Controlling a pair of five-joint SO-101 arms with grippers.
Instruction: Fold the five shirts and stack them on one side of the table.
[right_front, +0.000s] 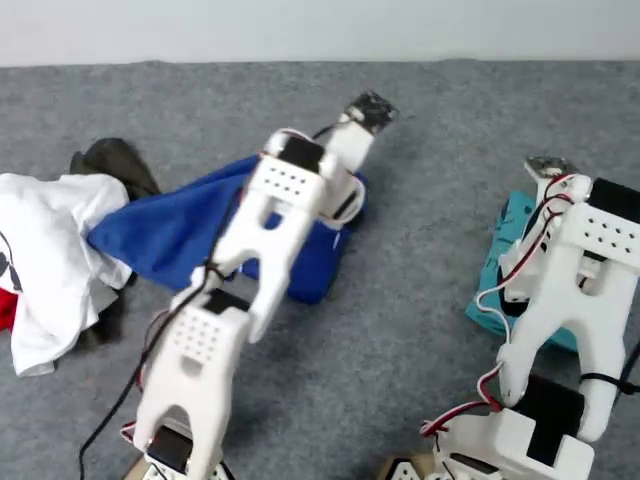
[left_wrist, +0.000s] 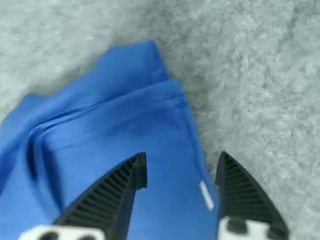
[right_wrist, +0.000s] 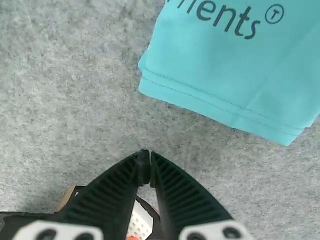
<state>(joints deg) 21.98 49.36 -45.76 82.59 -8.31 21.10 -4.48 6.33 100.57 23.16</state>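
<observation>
Left gripper (left_wrist: 182, 167), jaws apart, hangs over the blue shirt (left_wrist: 110, 135), mid-table. Right gripper (right_wrist: 149, 159), jaws together and empty, sits near the folded teal shirt (right_wrist: 235, 70), right. Probable step: folding blue. Next: descend and close on its edge.

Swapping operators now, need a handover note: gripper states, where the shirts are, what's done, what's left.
Left gripper: open, holding nothing, over the blue shirt mid-table.
Right gripper: shut, empty, over the grey table cover beside the teal shirt.
Done: teal shirt looks folded, lying by the right arm.
Left: blue shirt only loosely folded; white shirt, dark shirt and red cloth heaped unfolded at the far left. Fold them, then stack.
</observation>
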